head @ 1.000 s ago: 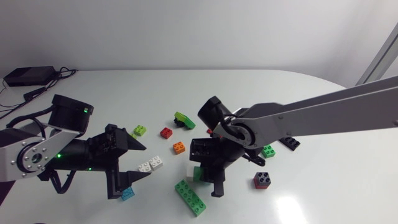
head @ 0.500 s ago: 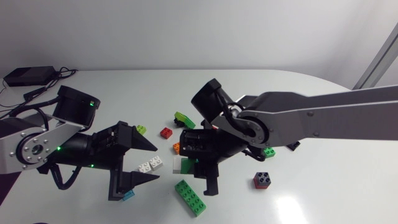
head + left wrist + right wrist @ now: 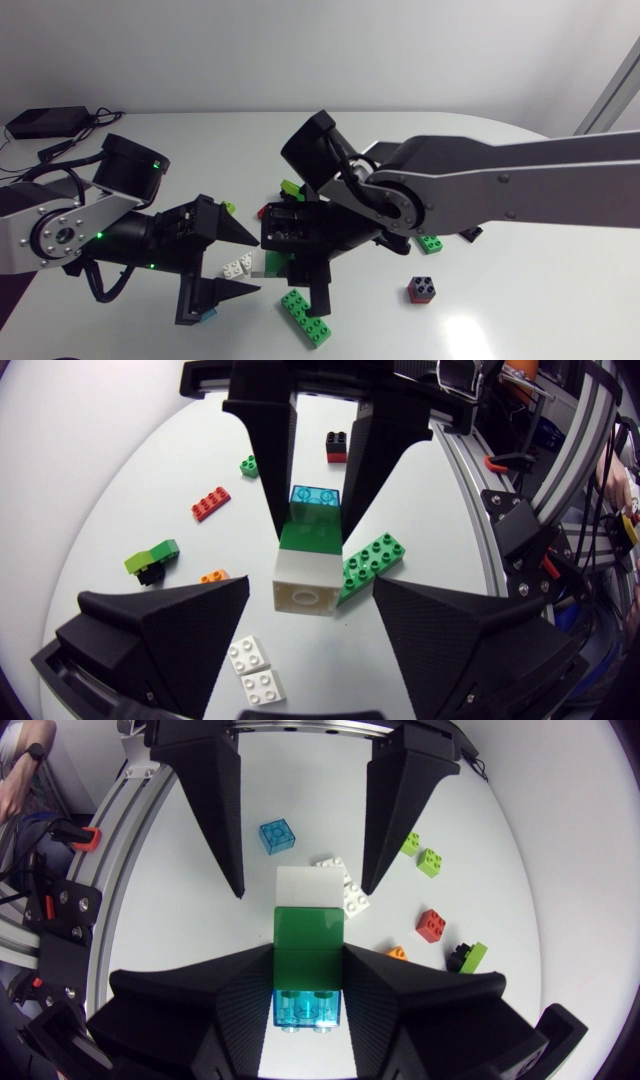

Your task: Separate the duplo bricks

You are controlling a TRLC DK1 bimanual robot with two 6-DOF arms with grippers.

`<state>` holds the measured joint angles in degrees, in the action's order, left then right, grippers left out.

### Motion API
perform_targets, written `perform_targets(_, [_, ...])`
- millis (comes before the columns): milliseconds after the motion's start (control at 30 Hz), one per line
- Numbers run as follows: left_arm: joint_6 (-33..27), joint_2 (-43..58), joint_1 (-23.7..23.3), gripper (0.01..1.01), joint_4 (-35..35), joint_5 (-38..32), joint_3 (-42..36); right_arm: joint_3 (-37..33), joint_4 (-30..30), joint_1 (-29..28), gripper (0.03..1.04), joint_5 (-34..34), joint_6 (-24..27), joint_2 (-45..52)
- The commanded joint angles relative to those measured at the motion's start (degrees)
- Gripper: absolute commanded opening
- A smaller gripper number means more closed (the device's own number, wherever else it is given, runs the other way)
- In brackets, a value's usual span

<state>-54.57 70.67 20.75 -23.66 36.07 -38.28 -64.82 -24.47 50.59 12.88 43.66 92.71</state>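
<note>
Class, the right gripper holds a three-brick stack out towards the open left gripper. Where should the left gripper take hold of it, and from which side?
Grip the white brick. It is the free end, jutting past the right gripper, whose fingers clamp the green brick. The left gripper probably does best coming straight on, closing on the white brick's flat sides.

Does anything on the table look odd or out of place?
Nothing spilled or damaged. Only the three-brick stack stands out: clamped sideways in the right gripper, white end pointing at the open left gripper.
</note>
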Motion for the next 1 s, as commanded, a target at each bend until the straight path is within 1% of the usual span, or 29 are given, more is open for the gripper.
perform_targets(0, [-1.9,1.0,0.4,0.823,-0.9,0.7,-1.9,-0.8,-1.3,0.8,0.29,-0.2,-1.0,-0.4])
perform_targets(67, [-2.4,1.0,0.4,0.774,-1.1,0.7,-1.9,-0.6,-1.1,1.1,0.29,-0.2,-1.0,-0.4])
perform_targets(200, [-2.7,1.3,0.5,0.761,-1.5,0.7,-1.9,0.1,-1.1,1.4,0.29,-0.3,-1.2,-0.3])
perform_targets(300, [-2.9,1.2,1.0,0.644,-1.7,0.7,-1.8,0.5,-1.1,1.6,0.29,-0.4,-1.3,-0.2])
perform_targets(367, [-3.0,1.2,1.2,0.593,-1.7,0.7,-1.7,0.7,-1.1,2.0,0.29,-0.8,-1.3,-0.1])
perform_targets(500, [-3.5,0.4,1.7,0.592,-2.3,-0.3,-1.7,0.7,-1.4,2.6,0.29,-2.0,-1.1,0.5])
perform_targets(633, [-4.3,-0.4,3.0,0.592,-2.4,-3.6,-0.9,0.7,-1.3,3.3,0.29,-4.6,-0.8,1.7])
perform_targets(867, [-5.5,-2.1,3.1,0.592,-3.6,-7.1,-0.9,0.2,-1.4,4.3,0.29,-9.0,0.1,2.4])
perform_targets(967, [-5.6,-2.5,3.5,0.592,-3.6,-7.9,-0.8,-0.1,-1.5,4.6,0.29,-9.5,0.2,2.7])
